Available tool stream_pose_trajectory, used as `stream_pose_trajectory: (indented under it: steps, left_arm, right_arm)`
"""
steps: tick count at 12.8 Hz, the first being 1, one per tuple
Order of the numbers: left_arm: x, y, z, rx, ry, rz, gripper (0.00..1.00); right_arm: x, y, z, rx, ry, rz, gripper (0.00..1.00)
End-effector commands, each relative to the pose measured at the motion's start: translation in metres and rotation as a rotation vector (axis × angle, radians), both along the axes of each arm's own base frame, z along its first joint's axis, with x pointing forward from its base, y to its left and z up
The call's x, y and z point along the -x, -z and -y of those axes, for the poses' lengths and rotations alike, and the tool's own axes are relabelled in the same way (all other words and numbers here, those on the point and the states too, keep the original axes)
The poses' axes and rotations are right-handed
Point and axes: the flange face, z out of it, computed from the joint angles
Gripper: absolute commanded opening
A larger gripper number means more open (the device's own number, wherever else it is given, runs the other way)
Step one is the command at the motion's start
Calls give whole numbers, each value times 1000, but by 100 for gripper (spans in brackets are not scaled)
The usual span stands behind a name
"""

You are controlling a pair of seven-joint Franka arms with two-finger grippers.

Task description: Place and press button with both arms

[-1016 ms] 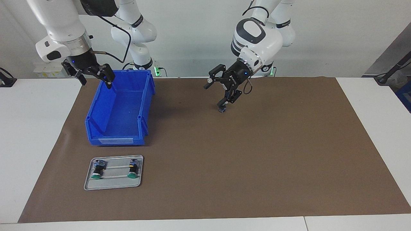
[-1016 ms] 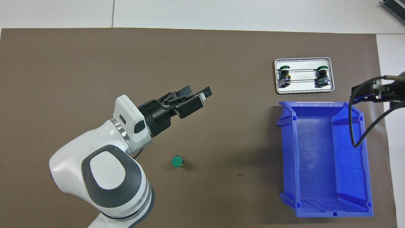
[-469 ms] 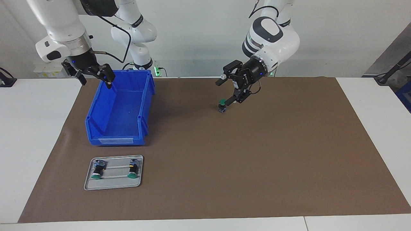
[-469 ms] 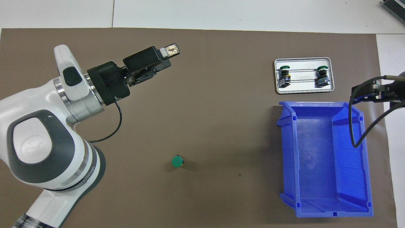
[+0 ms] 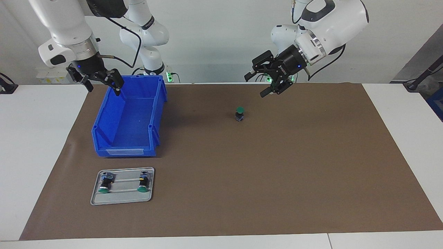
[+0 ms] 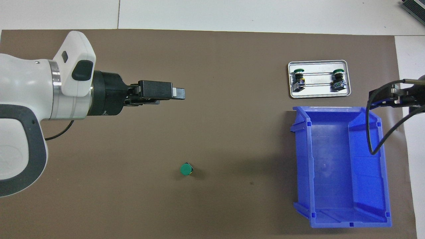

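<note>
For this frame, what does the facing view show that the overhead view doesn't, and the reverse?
Facing view only: both arms' upper links, and the whole right gripper open above the rim of the blue bin; the button seen from the side, standing upright. Overhead view only: the button's round green cap from straight above. Both: the button alone on the brown mat, the open left gripper empty and clear of it, and the tray holding two more buttons.

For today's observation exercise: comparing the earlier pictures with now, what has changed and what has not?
The left gripper, open, has lifted a little higher; the button is still upright on the mat. The right gripper, blue bin and tray stayed put.
</note>
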Motion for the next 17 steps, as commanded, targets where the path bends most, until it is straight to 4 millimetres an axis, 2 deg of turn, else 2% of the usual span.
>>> stream_pose_trajectory:
  steps: [1,2,3,4,5,7,9,11,12,13,14,17]
  left_arm:
    - [18,11,3,-218,15,-103,100]
    - [31,16,12,-275,-12,-149,98]
    - [46,26,22,-316,-41,-193,93]
    - [65,42,31,-358,-59,-221,79]
    - [90,59,42,-428,-48,-210,70]
    - [119,91,48,-482,-53,-214,60]
    - [130,114,59,-517,-51,-255,50]
    - [135,141,65,-532,-51,-243,25]
    - [138,158,68,-528,-61,-231,19]
    - [139,179,76,-518,-85,-213,18]
    - [137,191,81,-508,-99,-198,18]
    - [128,213,84,-544,-92,-173,17]
  right_arm:
    - [3,1,0,-19,-8,-12,100]
    - [3,0,0,-19,-8,-10,100]
    - [3,1,0,-19,-8,-12,100]
    - [3,0,0,-19,-8,-10,100]
    - [3,1,0,-19,-8,-12,100]
    - [3,1,0,-19,-6,-12,100]
    - [3,1,0,-19,-6,-12,100]
    - [3,0,0,-19,-8,-9,100]
    - [3,0,0,-19,-8,-10,100]
    - [3,0,0,-19,-6,-10,100]
    - [3,1,0,-19,-8,-12,100]
    - [3,0,0,-19,-6,-10,100]
